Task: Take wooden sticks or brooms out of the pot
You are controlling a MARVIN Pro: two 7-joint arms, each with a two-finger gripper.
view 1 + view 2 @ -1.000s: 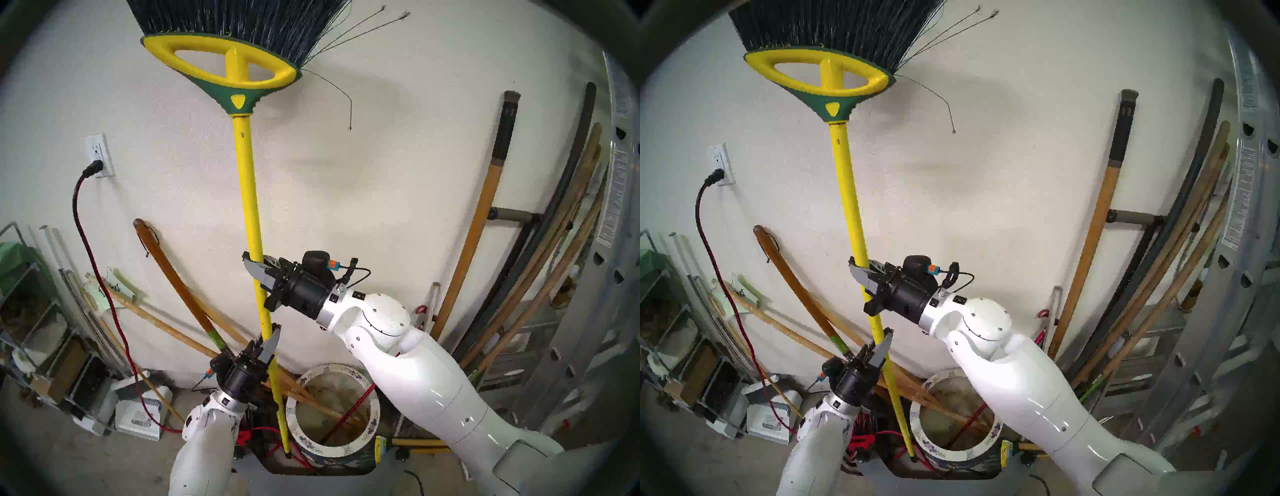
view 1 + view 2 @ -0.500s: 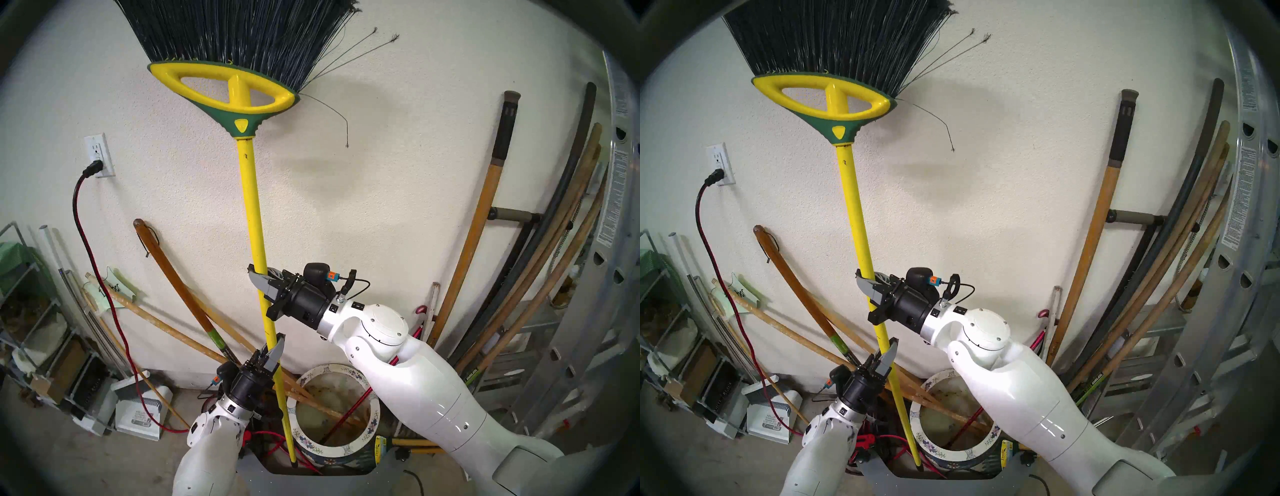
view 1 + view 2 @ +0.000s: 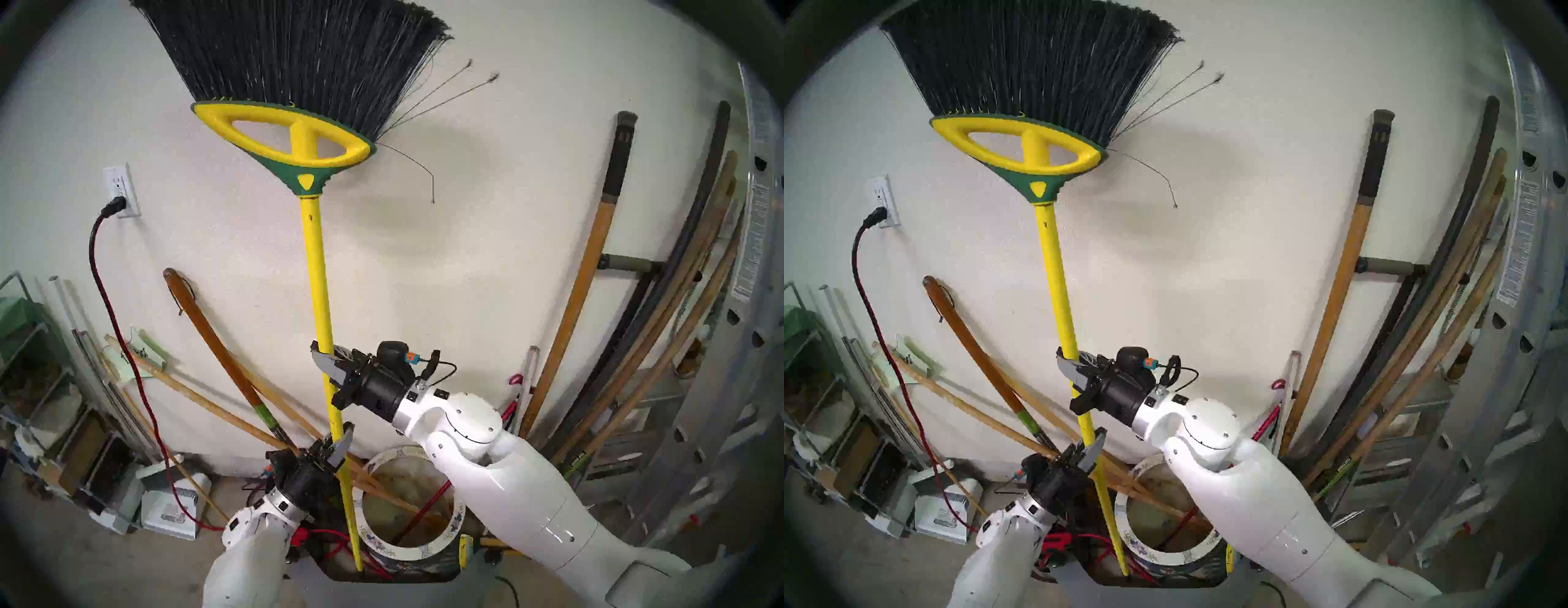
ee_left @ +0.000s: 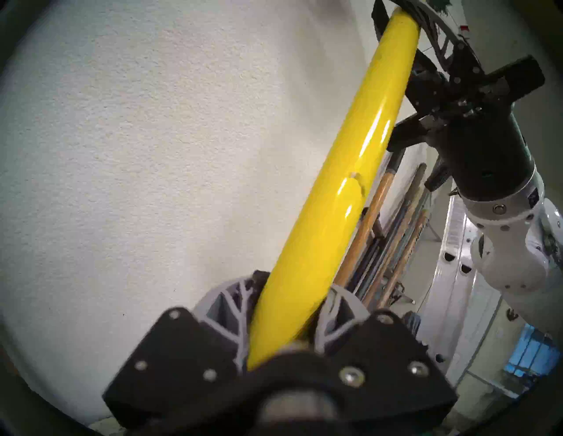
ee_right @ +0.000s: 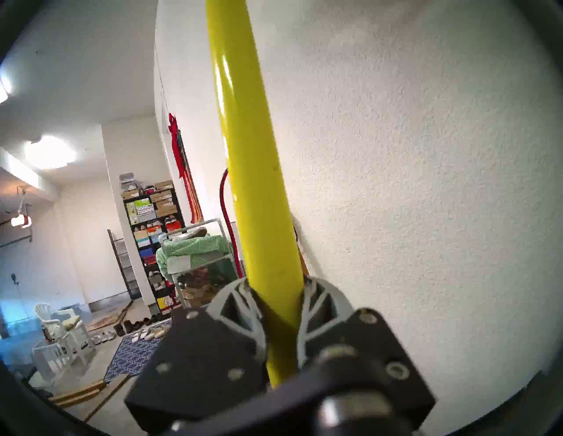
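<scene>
The broom (image 3: 316,263) stands upright against the wall, with a yellow pole, a yellow-and-green head (image 3: 292,144) and black bristles on top. My right gripper (image 3: 324,356) is shut on the pole at mid-height. My left gripper (image 3: 341,437) is shut on it just below. The pole's bottom end (image 3: 359,567) hangs outside the pot, by its left rim. The pot (image 3: 407,552) has a white flowered rim. Tan wooden poles (image 3: 394,496) lean out of it to the left. The wrist views show each gripper, left (image 4: 292,292) and right (image 5: 275,292), clamped on the pole (image 4: 350,170).
Long tool handles (image 3: 581,288) and an aluminium ladder (image 3: 721,382) lean at the right. A wall outlet (image 3: 121,191) with a black-red cord (image 3: 106,305) and a shelf (image 3: 25,361) are at the left. Red cables (image 3: 322,543) lie beside the pot.
The broom has come down and shifted slightly right, with both grippers lowering along with it, still shut on the pole. Its bottom end now sits lower beside the pot.
</scene>
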